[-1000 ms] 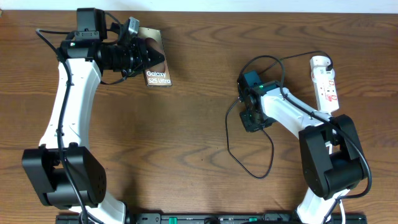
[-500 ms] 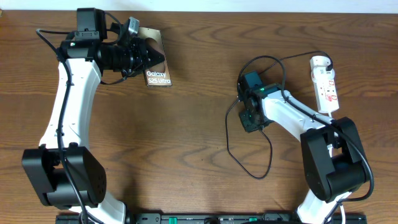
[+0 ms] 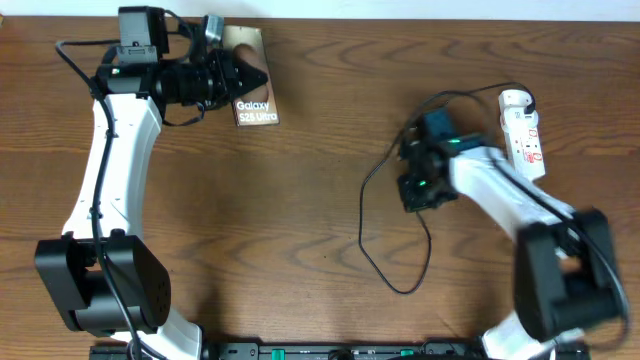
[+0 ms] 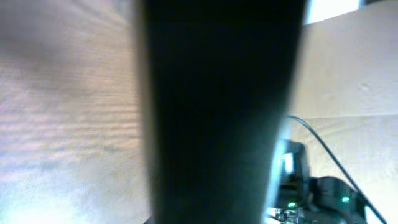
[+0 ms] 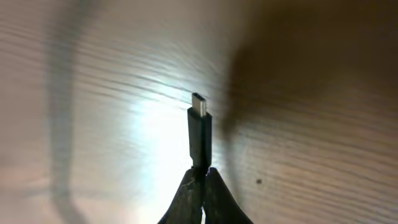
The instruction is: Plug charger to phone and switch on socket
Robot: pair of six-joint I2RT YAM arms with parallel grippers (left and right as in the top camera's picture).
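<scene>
Nipped tight between the right gripper (image 5: 200, 177) tips: the charger (image 5: 199, 134), taken by the plug's rear, metal tip free, near the socket (image 3: 526, 140). Looks light and stiff at the plug, limp along the cable; best held on the plug body, never the tip. Farther off, well apart from the socket: the phone (image 3: 252, 92) under the left gripper (image 3: 240, 75); cannot tell whether clamped.

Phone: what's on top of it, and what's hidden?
The left gripper reaches over the phone from its left, covering much of that side. The white lettering and the far end show; the face beneath the black fingers is hidden.
</scene>
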